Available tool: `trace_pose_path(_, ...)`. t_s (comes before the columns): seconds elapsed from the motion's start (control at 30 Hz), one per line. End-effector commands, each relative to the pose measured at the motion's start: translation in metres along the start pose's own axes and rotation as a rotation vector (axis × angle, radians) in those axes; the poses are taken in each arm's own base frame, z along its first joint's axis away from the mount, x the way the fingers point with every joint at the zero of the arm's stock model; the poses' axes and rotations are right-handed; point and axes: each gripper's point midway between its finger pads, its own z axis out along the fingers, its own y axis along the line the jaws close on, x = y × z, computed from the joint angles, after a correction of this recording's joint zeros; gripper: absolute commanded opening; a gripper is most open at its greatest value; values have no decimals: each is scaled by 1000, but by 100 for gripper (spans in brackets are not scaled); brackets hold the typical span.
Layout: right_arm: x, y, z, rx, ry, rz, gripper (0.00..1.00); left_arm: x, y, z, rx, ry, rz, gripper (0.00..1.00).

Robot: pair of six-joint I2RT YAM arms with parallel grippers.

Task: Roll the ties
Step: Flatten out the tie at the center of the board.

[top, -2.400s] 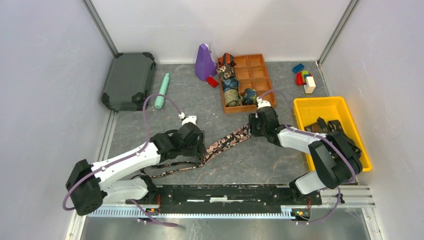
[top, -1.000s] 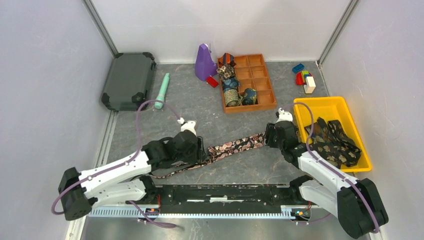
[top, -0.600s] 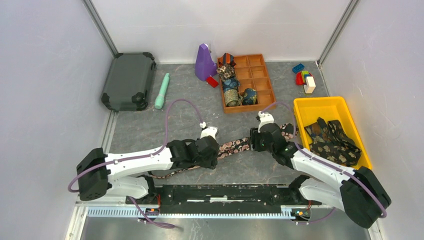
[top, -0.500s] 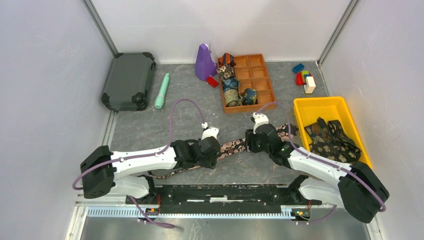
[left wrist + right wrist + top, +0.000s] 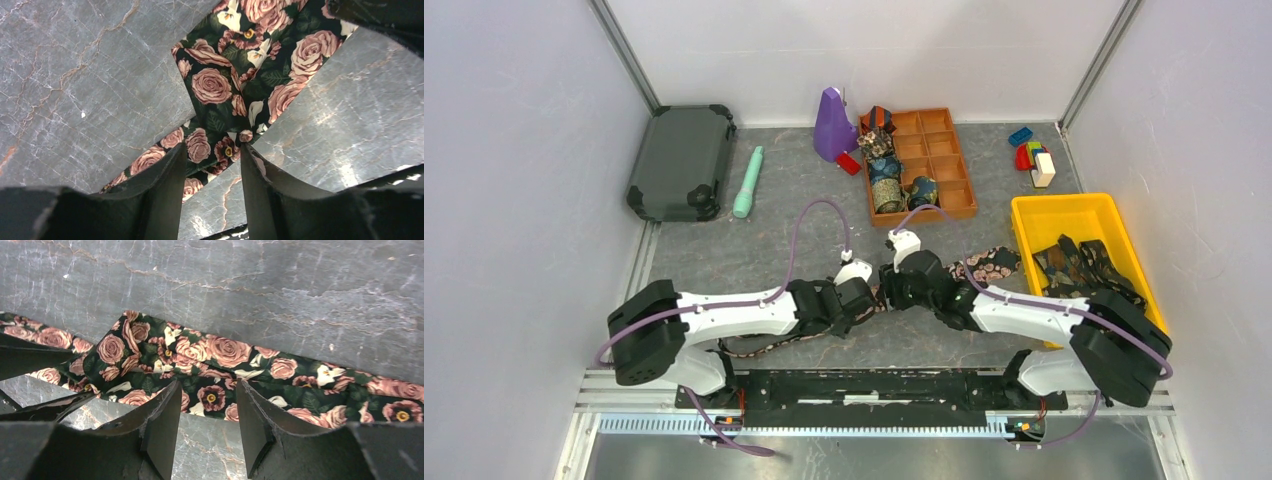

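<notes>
Although much of it is hidden beneath me from above, the flowered tie (image 5: 990,264) lies slantwise on the table (image 5: 724,245), its broad end near the yellow bin (image 5: 1064,212). From my left wrist, the left gripper (image 5: 212,149) stands half parted astride a fold in the cloth, nothing pinched. From my right wrist, the right gripper (image 5: 207,385) is likewise parted over the strip's near edge, placed, I judge, to begin rolling there.
</notes>
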Motion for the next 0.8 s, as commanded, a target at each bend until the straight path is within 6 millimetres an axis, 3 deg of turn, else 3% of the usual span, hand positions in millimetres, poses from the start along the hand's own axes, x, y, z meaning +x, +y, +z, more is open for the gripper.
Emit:
trace_pose_path(0.0,-20,23,8,-51,-49,6,50,-12,4,4,-45,-24,85,48)
trace_pose_path(0.2,-5,28,20,-52,-9,-5,50,-15,3,7,-40,-36,82,38)
trace_pose_path(0.37,8,25,29,-40,25,-13,50,-13,1,8,-22,-39,80,64)
trace_pose_path(0.47,13,23,33,-31,34,-19,50,-12,-3,10,1,-46,83,69)
trace_pose_path(0.63,17,21,37,-24,47,-25,49,-10,-3,17,2,-58,96,67)
trace_pose_path(0.77,18,20,36,-19,47,-30,49,-9,8,25,-63,-73,109,55)
